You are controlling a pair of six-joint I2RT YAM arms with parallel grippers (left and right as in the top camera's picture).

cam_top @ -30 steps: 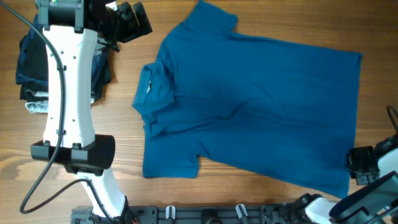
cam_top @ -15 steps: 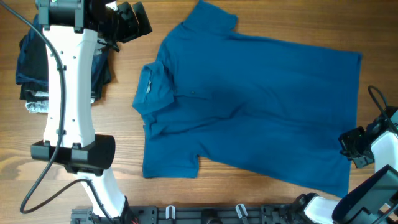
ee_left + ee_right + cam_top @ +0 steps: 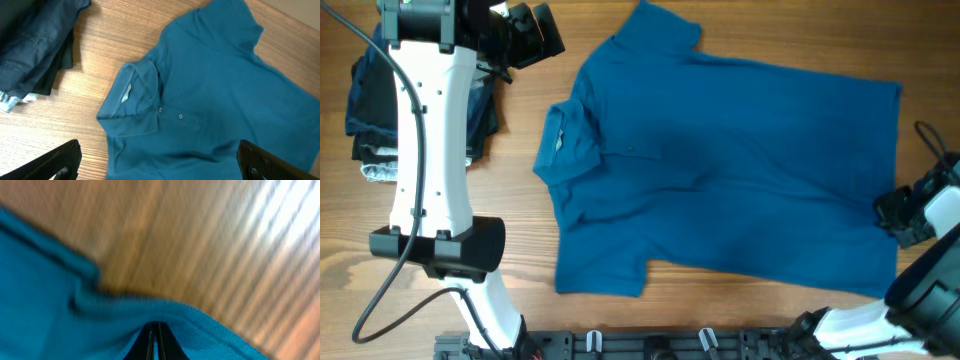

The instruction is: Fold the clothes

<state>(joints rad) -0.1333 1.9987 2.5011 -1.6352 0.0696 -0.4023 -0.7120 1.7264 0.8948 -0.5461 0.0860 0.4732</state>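
Gripping polo shirt [image 3: 740,170] hem, right hand [image 3: 155,337], left hand [image 3: 157,152] released, folded garments [image 3: 35,40] nearby

Left tool [image 3: 161,164] wide open, right tool [image 3: 155,339] clamped on the clothes [image 3: 45,295].

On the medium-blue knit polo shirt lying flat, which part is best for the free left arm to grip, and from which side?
Probably the short sleeve nearer the robot on the medium-blue knit polo shirt, approached from the robot's side: its cuff lies flat, edging bare wooden table, so jaws can slide under. The right gripper holds the hem.
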